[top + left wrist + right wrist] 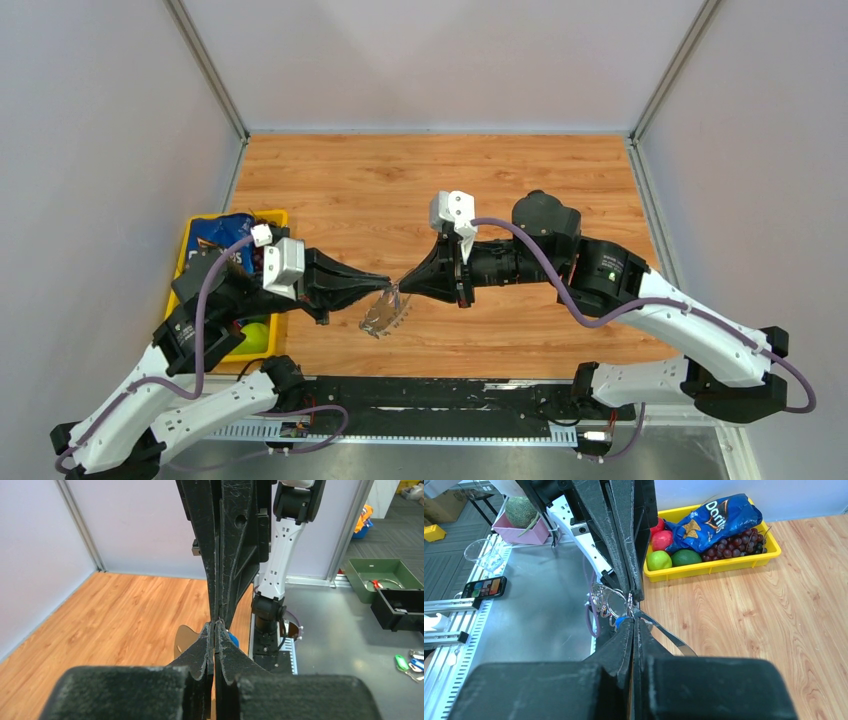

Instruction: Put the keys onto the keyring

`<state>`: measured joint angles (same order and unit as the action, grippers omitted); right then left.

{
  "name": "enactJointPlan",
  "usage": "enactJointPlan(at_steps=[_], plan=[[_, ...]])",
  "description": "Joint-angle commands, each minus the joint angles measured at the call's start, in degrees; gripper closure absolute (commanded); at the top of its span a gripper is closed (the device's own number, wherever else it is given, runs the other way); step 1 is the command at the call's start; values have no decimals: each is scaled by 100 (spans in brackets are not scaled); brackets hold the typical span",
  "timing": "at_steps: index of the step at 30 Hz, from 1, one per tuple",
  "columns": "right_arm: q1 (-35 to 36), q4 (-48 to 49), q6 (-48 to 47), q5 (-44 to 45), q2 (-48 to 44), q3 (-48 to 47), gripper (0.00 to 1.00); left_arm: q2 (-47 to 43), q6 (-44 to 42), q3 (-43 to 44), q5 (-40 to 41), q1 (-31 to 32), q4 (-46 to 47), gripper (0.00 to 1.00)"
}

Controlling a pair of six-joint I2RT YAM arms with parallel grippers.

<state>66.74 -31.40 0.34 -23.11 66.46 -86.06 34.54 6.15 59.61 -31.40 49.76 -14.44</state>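
Observation:
My two grippers meet tip to tip above the wooden table's front middle. The left gripper (387, 283) (215, 624) is shut on the keyring (385, 312), a thin silver plate with a fringe of small silver pieces (605, 599) that hangs below the tips. Its edge (670, 636) runs down to the right in the right wrist view. The right gripper (407, 284) (634, 619) is shut, with the key's blue head (620, 622) (233, 640) right at its tips. The key's silver blade is hidden between the fingers.
A yellow tray (275, 216) (724, 564) at the table's left holds a blue chip bag (716, 517), grapes, limes and an apple. A metal shelf with a phone (483, 587) lies along the near edge. Grey walls enclose the table.

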Motion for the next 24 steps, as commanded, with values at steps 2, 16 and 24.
enactJointPlan(at_steps=[2,16,24], plan=[[46,216,75,-208,-125,106,100,-49,57,41,238,-2,583,100],[116,322,106,-182,-119,249,100,-154,108,-40,601,-4,720,100],[130,402,141,-202,-8,288,100,-308,258,-189,787,-4,1017,100]])
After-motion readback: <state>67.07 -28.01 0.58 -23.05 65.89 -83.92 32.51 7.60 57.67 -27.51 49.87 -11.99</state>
